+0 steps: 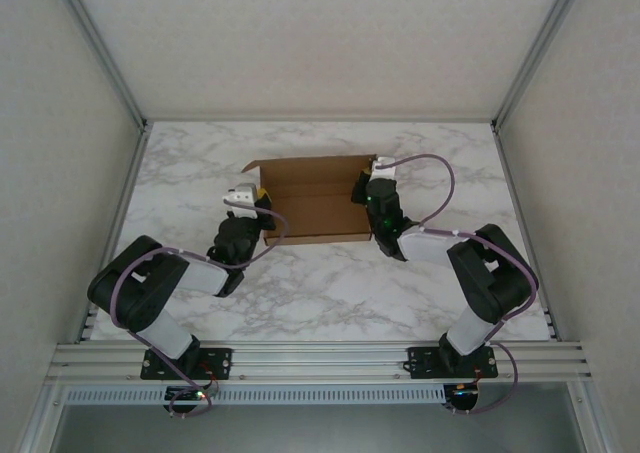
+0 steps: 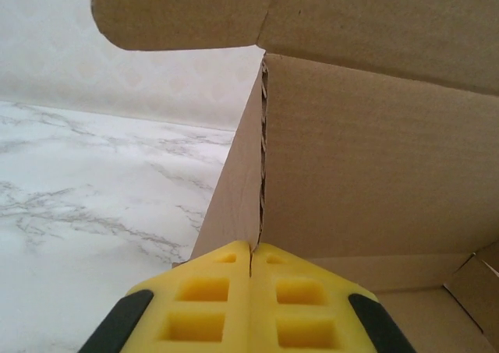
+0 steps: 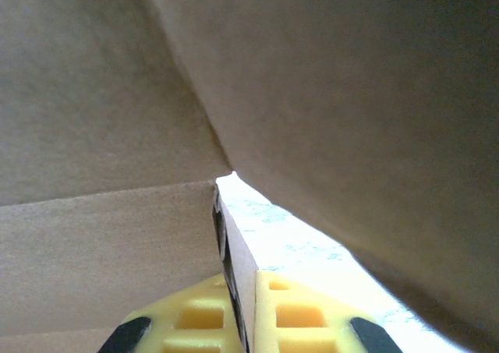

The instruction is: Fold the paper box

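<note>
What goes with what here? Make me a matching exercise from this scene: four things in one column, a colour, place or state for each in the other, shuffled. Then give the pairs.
Things:
1. paper box
2. left gripper
3. right gripper
4. table

Descriptions:
A. white marble pattern
B. shut on the box's right end wall
C. brown, partly folded, inside showing from above
D. shut on the box's left end wall

Pairs: 1-C, 2-D, 3-B, 4-A
</note>
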`<action>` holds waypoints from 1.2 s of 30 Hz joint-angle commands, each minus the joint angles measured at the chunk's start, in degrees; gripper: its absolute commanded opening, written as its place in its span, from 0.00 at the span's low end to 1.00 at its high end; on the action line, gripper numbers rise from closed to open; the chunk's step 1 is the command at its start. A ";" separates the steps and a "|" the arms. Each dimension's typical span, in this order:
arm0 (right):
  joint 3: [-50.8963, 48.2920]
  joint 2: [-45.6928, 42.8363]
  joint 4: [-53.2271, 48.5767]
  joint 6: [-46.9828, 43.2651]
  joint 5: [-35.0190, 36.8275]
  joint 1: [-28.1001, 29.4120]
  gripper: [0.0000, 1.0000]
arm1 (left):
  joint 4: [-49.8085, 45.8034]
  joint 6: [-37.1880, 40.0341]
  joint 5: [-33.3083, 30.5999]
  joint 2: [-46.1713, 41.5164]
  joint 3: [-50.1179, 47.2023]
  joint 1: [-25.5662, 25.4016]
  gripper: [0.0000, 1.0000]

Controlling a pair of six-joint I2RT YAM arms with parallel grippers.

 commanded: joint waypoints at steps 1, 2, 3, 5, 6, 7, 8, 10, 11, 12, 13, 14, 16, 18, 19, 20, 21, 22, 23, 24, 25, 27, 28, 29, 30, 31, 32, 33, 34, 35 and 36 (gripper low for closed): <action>-1.74 -1.11 4.42 0.18 -0.46 1.33 0.00 | 3.26 -2.89 -0.20 0.77 -1.96 -0.98 0.00; -2.07 -1.11 4.47 0.22 -0.54 1.28 0.00 | 3.44 -3.37 -0.05 0.80 -2.30 -1.10 0.00; -2.58 -1.20 4.50 0.21 -0.57 1.27 0.00 | 3.65 -3.90 0.16 0.86 -2.65 -1.26 0.00; -3.56 -1.38 5.15 0.30 -0.74 1.27 0.00 | 4.03 -4.31 0.28 0.99 -3.35 -1.92 0.00; -4.13 -1.44 5.35 0.38 -0.72 1.27 0.00 | 4.10 -4.34 0.16 0.94 -3.64 -2.26 0.00; -4.57 -1.48 5.51 0.51 -0.74 1.28 0.00 | 4.24 -4.47 -0.12 0.96 -3.96 -2.64 0.00; -5.10 -1.51 5.82 0.76 -0.74 1.30 0.00 | 4.24 -4.64 -0.38 0.85 -4.32 -2.92 0.00; -5.99 -1.55 6.15 1.33 -0.73 1.35 0.00 | 4.60 -5.21 -0.50 0.85 -5.09 -3.43 0.00; -6.33 -1.55 6.24 1.58 -0.89 1.36 0.00 | 4.59 -5.24 -0.82 0.90 -5.39 -3.84 0.00; -6.73 -1.47 6.37 1.98 -1.00 1.42 0.00 | 4.55 -5.22 -1.22 1.15 -5.70 -4.23 0.00; -7.00 -1.40 6.57 2.23 -1.09 1.52 0.00 | 4.65 -5.28 -1.65 1.28 -5.93 -4.59 0.00; -7.32 -1.29 6.59 2.57 -1.10 1.52 0.00 | 4.69 -5.30 -2.20 1.60 -6.20 -4.94 0.00; -8.14 -0.98 7.25 3.11 -1.00 1.85 0.00 | 5.10 -5.39 -3.42 2.13 -6.89 -5.53 0.00; -8.98 -0.52 8.08 3.24 -0.84 2.30 0.00 | 5.71 -5.40 -4.41 2.93 -7.68 -6.00 0.00; -9.43 -0.41 8.49 3.32 -0.91 2.50 0.00 | 5.99 -5.35 -4.92 3.26 -8.01 -6.20 0.00; -10.11 -0.17 9.12 3.41 -0.85 2.70 0.00 | 6.53 -5.31 -5.34 3.63 -8.44 -6.24 0.00; -10.67 0.02 9.38 3.59 -0.83 2.90 0.00 | 6.80 -5.31 -5.78 4.07 -8.85 -6.45 0.00; -11.01 0.19 9.49 3.85 -0.67 3.00 0.00 | 7.05 -5.31 -6.15 4.41 -9.09 -6.54 0.00; -11.61 0.42 9.96 4.43 -0.49 3.05 0.00 | 7.21 -5.31 -6.50 4.79 -9.23 -6.66 0.00; -12.36 0.60 10.28 5.28 -0.39 3.08 0.00 | 7.39 -5.31 -6.77 5.29 -9.38 -6.81 0.00; -12.76 0.80 10.35 5.80 -0.20 3.13 0.00 | 7.56 -5.26 -6.97 5.72 -9.48 -6.94 0.00; -13.47 1.45 10.36 6.90 -0.11 3.45 0.01 | 7.70 -5.30 -7.61 6.81 -9.45 -7.47 0.00; -13.73 1.82 10.45 7.06 0.02 3.69 0.02 | 7.80 -5.30 -7.85 7.42 -9.49 -7.72 0.00; -13.79 2.28 10.33 7.09 0.34 4.08 0.04 | 7.85 -5.31 -8.27 7.96 -9.37 -8.02 0.00; -13.87 2.69 10.36 7.20 0.48 4.32 0.06 | 7.66 -5.31 -8.93 8.51 -9.39 -8.29 0.00; -14.09 2.92 10.57 7.26 0.70 4.50 0.07 | 7.62 -5.31 -9.55 8.89 -9.36 -8.45 0.00; -14.43 2.94 10.96 7.63 1.06 4.63 0.10 | 7.52 -5.31 -10.02 9.18 -9.37 -8.56 0.00; -14.79 2.77 11.11 8.20 1.52 4.62 0.12 | 7.15 -5.26 -10.82 9.37 -9.41 -8.58 0.00; -15.09 2.39 11.15 8.59 1.99 4.62 0.15 | 6.69 -5.22 -11.54 9.31 -9.29 -8.58 0.00; -15.33 1.77 11.07 8.68 2.20 4.65 0.17 | 6.26 -5.04 -12.23 9.29 -9.32 -8.57 0.00; -15.45 1.05 10.87 8.59 2.09 4.61 0.19 | 5.98 -4.71 -12.64 9.29 -9.25 -8.58 0.00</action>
